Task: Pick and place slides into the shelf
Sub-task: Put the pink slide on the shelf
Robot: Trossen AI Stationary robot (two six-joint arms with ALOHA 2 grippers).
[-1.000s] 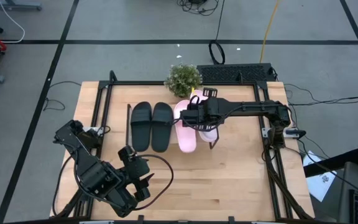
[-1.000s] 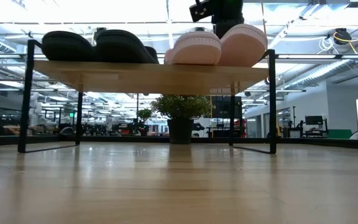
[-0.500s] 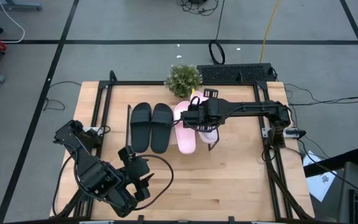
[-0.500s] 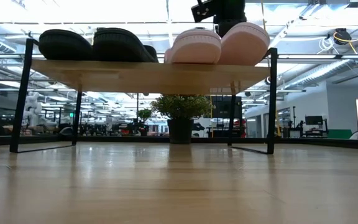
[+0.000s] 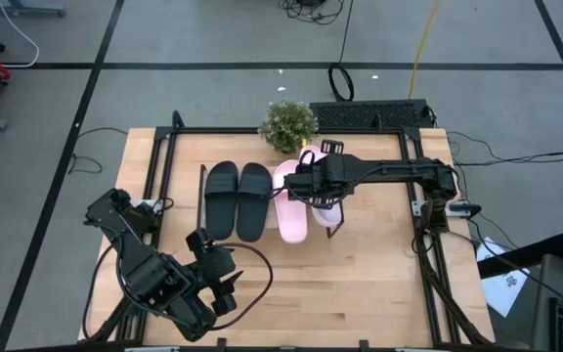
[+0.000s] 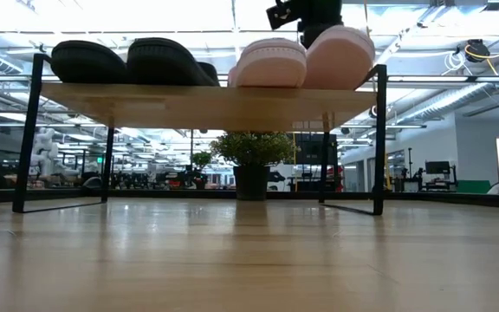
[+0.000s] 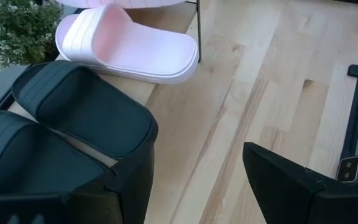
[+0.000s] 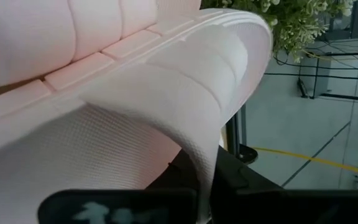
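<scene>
On the shelf [image 5: 267,235] lie two black slides [image 5: 222,198] [image 5: 254,198] and one pink slide [image 5: 292,202], soles flat on the light-wood board [image 6: 206,95]. A second pink slide [image 5: 327,208] sits at the shelf's right end, and my right gripper [image 5: 313,186] is shut on it. In the low view this slide [image 6: 340,54] stands higher than its neighbour [image 6: 271,62]. My left gripper [image 7: 197,186] waits open above the table near its front left [image 5: 215,277], nothing between its fingers. My right gripper holds the right pink slide by its wide strap [image 8: 194,106], whose edge runs down between the dark fingers [image 8: 241,186]. The fingers slant down from the table's right side. The slide is tilted, its lower edge [image 6: 353,85] on the shelf board; the exact pinch is hidden.
A potted plant [image 5: 288,125] stands just beyond the shelf's far edge. A black metal frame [image 5: 428,244] runs around the tabletop. Bare wood [image 5: 360,293] lies between the shelf and the table's near edge.
In the low view the shelf's left legs have slid a little to the left, and the black slides have gone with it. The right pink slide has tipped slightly in my right gripper's hold. Both grippers have kept their places and their openings.
</scene>
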